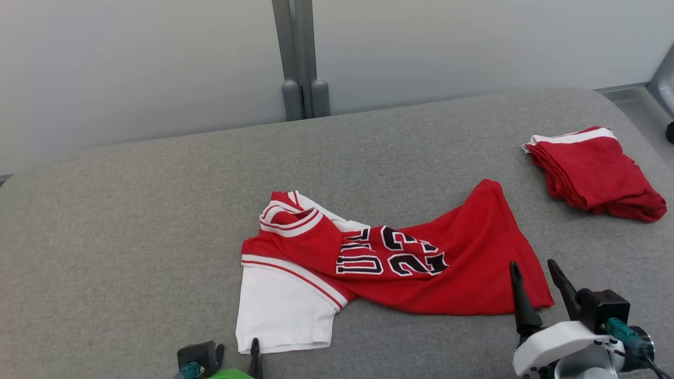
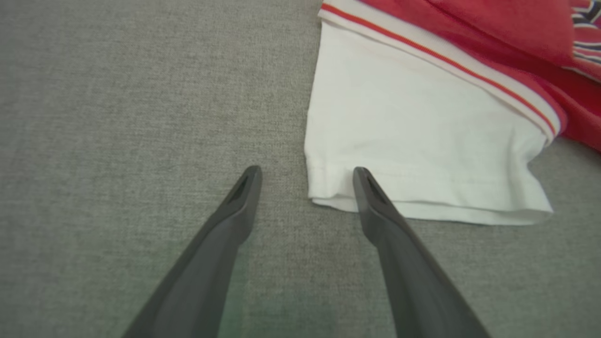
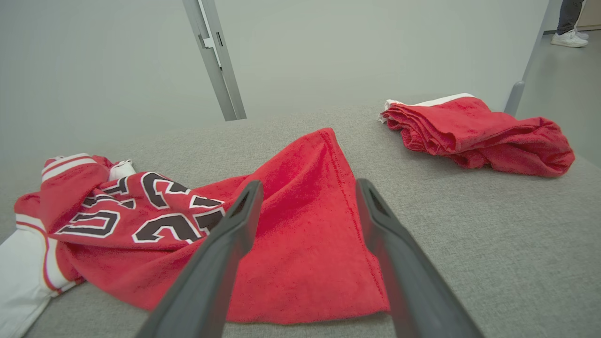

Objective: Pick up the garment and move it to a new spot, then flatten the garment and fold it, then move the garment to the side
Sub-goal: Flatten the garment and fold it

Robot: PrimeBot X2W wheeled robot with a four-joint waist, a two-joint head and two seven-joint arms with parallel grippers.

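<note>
Grey fabric is covering the counter (image 1: 131, 210), where the left jaws are standing open on either side of the near-left corner of the white sleeve (image 2: 413, 131). The red garment (image 1: 463, 263) is lying crumpled mid-counter, the right jaws are standing open at its right hem, and a folded red pile (image 1: 595, 173) is sitting far right.

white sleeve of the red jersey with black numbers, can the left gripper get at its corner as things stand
Probably yes: the open left gripper frames the near corner of the white sleeve, with only bare grey fabric surface around it and nothing in between.
</note>
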